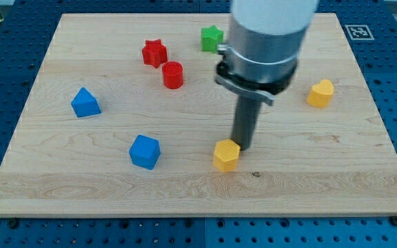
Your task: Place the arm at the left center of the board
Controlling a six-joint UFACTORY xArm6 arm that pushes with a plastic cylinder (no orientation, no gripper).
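My tip (242,147) rests on the wooden board (67,179) a little right of its middle, touching or almost touching the upper right side of a yellow hexagonal block (226,155). A blue cube (145,151) lies to the left of that block. A blue triangular block (85,102) sits nearer the board's left side. A red star (154,52) and a red cylinder (173,74) lie at the upper middle. A green star (211,38) is at the top, partly beside the arm's body. A yellow heart-like block (320,93) is at the right.
The arm's thick grey body (266,41) hangs over the board's upper right middle and hides part of the surface behind it. A blue perforated table (5,83) surrounds the board. A black and white marker (358,31) sits at the board's top right corner.
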